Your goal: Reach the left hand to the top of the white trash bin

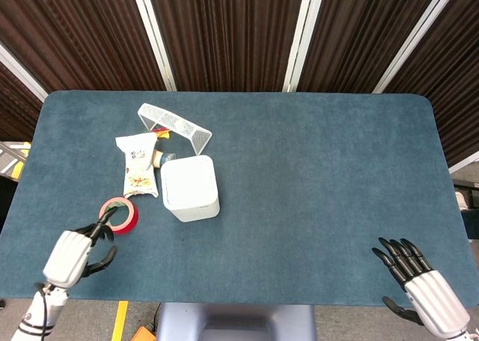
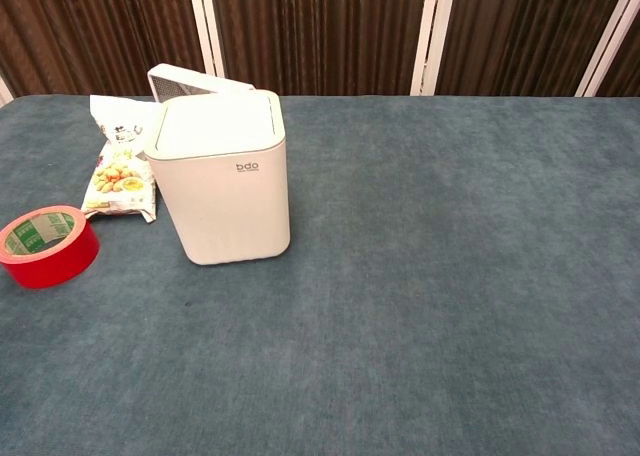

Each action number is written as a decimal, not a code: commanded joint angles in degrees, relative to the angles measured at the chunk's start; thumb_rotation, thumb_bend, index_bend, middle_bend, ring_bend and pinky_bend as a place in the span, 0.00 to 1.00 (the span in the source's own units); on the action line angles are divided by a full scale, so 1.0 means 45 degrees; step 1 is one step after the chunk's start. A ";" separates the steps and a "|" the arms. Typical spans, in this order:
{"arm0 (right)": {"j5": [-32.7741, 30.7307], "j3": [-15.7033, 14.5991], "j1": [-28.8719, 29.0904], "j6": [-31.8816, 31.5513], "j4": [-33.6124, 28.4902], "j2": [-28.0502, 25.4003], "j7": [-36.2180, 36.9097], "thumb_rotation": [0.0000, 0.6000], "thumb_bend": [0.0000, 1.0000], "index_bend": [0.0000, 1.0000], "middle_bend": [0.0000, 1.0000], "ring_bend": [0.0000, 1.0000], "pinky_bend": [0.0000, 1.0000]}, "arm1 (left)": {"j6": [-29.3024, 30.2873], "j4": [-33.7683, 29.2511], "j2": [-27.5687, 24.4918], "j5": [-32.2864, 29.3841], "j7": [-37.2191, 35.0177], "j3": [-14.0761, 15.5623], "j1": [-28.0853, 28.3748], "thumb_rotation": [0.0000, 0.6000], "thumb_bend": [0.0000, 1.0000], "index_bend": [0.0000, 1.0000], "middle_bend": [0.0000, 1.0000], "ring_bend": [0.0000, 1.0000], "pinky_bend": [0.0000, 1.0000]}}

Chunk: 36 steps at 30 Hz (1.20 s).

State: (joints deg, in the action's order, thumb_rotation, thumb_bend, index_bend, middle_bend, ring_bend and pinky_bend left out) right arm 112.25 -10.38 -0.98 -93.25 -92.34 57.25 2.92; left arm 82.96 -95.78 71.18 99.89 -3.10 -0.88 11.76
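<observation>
The white trash bin (image 1: 190, 188) (image 2: 222, 176) stands upright on the left half of the blue table, lid closed. My left hand (image 1: 75, 253) hovers over the table's front left, in front and to the left of the bin, well apart from it. Its fingers are loosely curled with nothing in them, and their dark tips reach the near edge of the red tape roll (image 1: 120, 214). My right hand (image 1: 419, 279) lies at the front right corner, fingers spread and empty. Neither hand shows in the chest view.
A red tape roll (image 2: 47, 246) lies left of the bin. A snack bag (image 1: 138, 164) (image 2: 120, 161) and a white mesh basket on its side (image 1: 175, 125) sit behind it. The table's front edge (image 1: 239, 303) runs close to both hands.
</observation>
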 commanded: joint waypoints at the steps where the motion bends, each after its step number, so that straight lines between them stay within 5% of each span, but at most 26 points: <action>1: 0.0003 -0.0019 0.0004 -0.0020 -0.0031 -0.0042 0.0020 1.00 0.31 0.00 0.00 0.00 0.00 | -0.2051 -0.2056 -0.0500 -0.1067 -0.0051 -0.0443 0.1239 1.00 0.44 0.00 1.00 1.00 1.00; 8: 0.0113 -0.0071 -0.0017 -0.0204 0.0058 -0.0121 0.0256 1.00 0.31 0.00 0.00 0.00 0.00 | -0.4097 -0.4254 -0.0451 -0.3467 0.2762 -0.1222 0.2457 1.00 0.44 0.00 1.00 1.00 1.00; 21: 0.0169 -0.0121 -0.0049 -0.0392 0.0149 -0.0226 0.0535 1.00 0.31 0.00 0.00 0.00 0.00 | -0.5097 -0.5111 0.0745 -0.9203 0.7669 -0.2101 0.4590 1.00 0.44 0.00 1.00 1.00 1.00; 36: 0.0178 -0.0127 -0.0095 -0.0490 0.0190 -0.0238 0.0580 1.00 0.31 0.00 0.00 0.00 0.00 | -0.4604 -0.4929 0.1182 -1.0946 0.8827 -0.1781 0.5532 1.00 0.44 0.00 1.00 1.00 1.00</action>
State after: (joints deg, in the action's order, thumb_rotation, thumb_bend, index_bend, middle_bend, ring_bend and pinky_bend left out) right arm 113.05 -10.94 -1.40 -95.45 -91.49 56.18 5.52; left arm 62.35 -118.27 76.35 52.23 35.68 -9.40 35.85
